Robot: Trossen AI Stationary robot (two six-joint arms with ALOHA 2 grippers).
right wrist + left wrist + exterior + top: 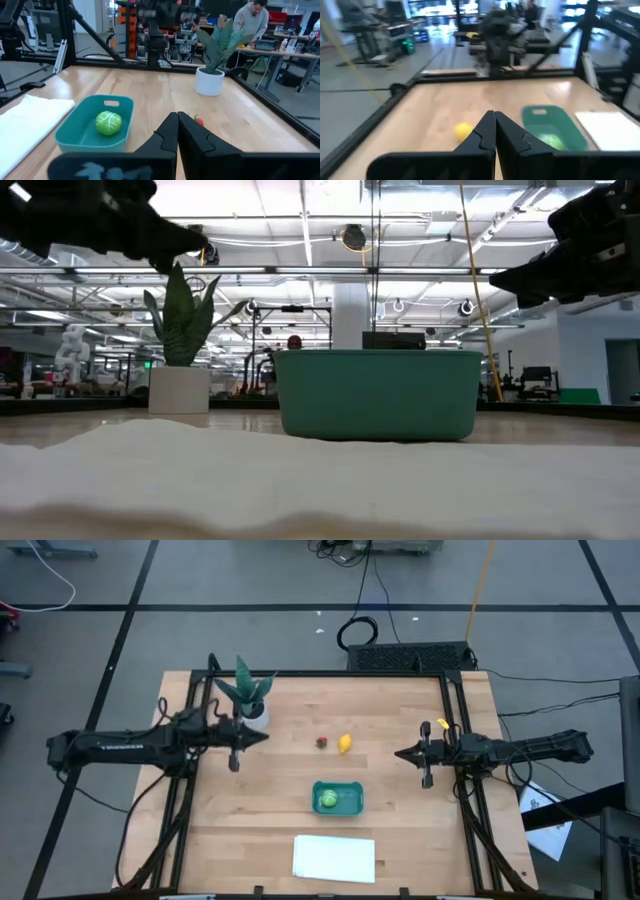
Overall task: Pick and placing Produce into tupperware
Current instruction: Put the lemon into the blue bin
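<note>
The teal tub [338, 798] stands on the table near its middle, with the light green round piece [327, 801] lying inside it [108, 123]. The yellow lemon-like piece [344, 744] and the small dark red piece [321, 742] lie on the wood farther from the near edge. My left gripper [262, 737] hovers shut at the table's left, beside the potted plant. My right gripper [399, 754] hovers shut at the table's right. In the left wrist view the lemon [463, 131] and the tub [552, 124] show past the shut fingers [495, 131].
A spiky green plant in a white pot [248, 700] stands at the far left, close to my left gripper. A flat white sheet [334, 858] lies by the near edge. A dark frame [330, 674] borders the table. A person [252, 22] works in the room behind.
</note>
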